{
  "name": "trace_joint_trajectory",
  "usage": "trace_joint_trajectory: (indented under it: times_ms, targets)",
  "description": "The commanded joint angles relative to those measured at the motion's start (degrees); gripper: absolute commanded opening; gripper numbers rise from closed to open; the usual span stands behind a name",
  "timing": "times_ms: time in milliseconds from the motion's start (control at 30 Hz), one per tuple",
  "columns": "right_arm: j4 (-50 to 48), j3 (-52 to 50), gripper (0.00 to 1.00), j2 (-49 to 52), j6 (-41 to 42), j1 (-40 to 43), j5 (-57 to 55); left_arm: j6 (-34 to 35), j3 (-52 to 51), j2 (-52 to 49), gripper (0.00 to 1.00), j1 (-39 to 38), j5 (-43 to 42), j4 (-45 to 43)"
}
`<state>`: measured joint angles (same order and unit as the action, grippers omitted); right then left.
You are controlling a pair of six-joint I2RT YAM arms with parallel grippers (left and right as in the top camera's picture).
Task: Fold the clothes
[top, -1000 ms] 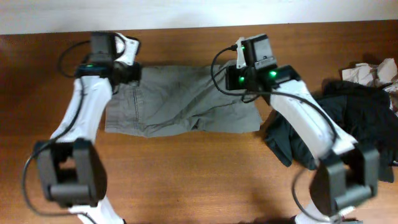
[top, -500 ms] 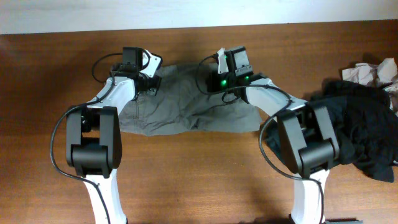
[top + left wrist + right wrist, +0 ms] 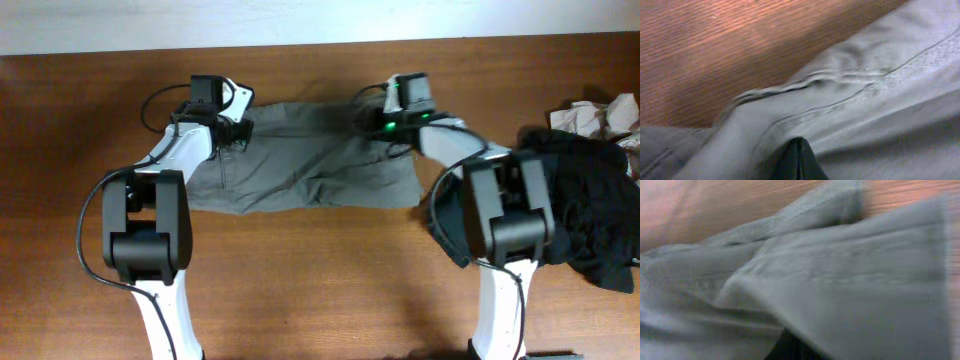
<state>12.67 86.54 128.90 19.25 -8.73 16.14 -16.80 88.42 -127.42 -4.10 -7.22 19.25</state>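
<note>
Both jaws were closed on cloth: the left jaws pinched the upper-left corner of the shorts (image 3: pixel 310 170), the right jaws the upper-right corner. The shorts lay spread across the upper middle of the frame on the surface (image 3: pixel 320 290). A clean fold probably called for lifting both corners together, taut and level, then carrying them toward the lower edge, clear of the black garments (image 3: pixel 590 200) at right.

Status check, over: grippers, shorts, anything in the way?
Left gripper, right gripper: both shut on shorts, far edge. Shorts spread out, not yet folded. Black clothes piled close by on right.
</note>
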Motion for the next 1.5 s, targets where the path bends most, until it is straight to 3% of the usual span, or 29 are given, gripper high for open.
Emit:
trace_joint_trajectory:
  times_ms: [0,133,233,367,500,633,867,1233,1467]
  targets:
    - [6.75,-2.08,0.04,1.36,-6.05,8.48,-6.75,-0.85,-0.31,-3.30,0.01,3.39,5.57,0.92]
    - [12.52,-2.08,0.04,-4.09,-12.33,11.21,-0.79,-0.85,0.07,-1.92,0.01,3.76,5.57,1.40]
    - [16.59,-2.08,0.10,-10.32,-15.80,11.54,4.68,-0.13,0.90,1.49,0.02,3.74,5.55,2.67]
    - [21.88,-2.08,0.13,-19.12,-17.14,10.82,9.27,0.90,1.11,7.96,0.05,3.63,5.53,4.37]
    - [31.04,-2.08,0.05,-29.40,-17.11,8.11,9.33,0.92,1.09,17.16,0.08,3.10,2.49,13.03]
    - [37.75,-2.08,0.04,-33.44,-16.57,4.24,9.29,2.64,1.09,21.09,0.10,1.75,-0.09,20.33]
    - [42.38,-2.12,0.05,-30.05,-13.18,-3.34,8.87,3.69,-1.95,20.63,0.13,-2.67,-3.21,26.08]
    - [30.88,-2.12,0.06,-13.73,-18.03,-10.67,8.81,3.45,-16.13,17.59,0.08,-8.39,2.16,11.19]
    - [37.81,-2.12,0.04,-9.79,-16.37,-9.64,-4.63,3.45,-19.10,15.04,0.08,-8.39,5.27,11.19]
